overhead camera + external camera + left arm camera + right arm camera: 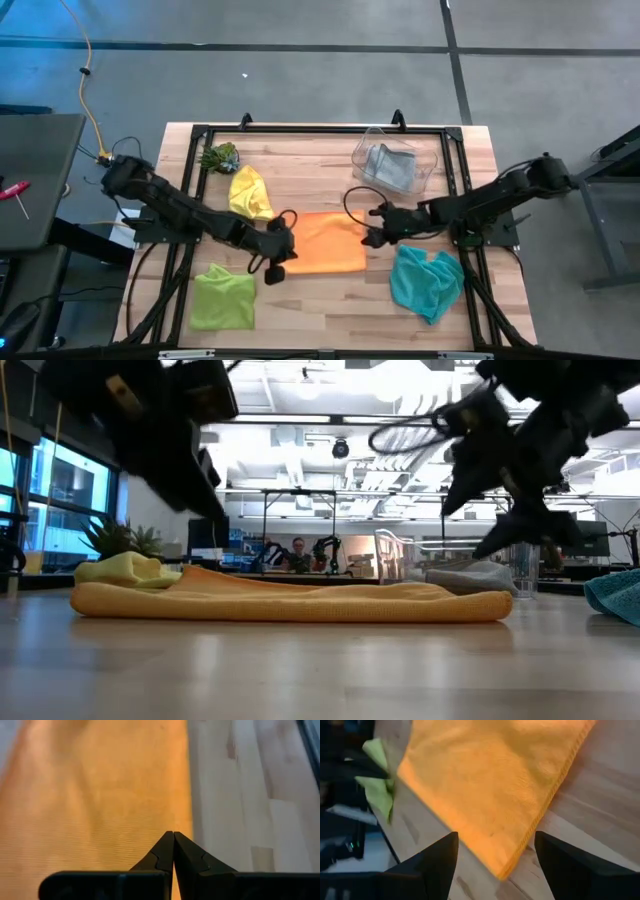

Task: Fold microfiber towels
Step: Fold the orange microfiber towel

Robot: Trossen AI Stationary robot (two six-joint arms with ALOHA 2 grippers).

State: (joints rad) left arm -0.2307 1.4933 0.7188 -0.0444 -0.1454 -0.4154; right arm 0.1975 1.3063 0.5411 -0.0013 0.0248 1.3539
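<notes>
While the orange towel (331,243) lies mid-table, long axis running left to right between both arms, the right gripper (374,226) spreads wide at its right edge, and the left gripper (277,263), pinched empty, sits at its left.

Two dark jointed arms, seemingly black, trailing looped cables.

Overhead, table-level, two close wrist views

Left pincer (173,851) (tips together) over orange towel (95,795).
</notes>
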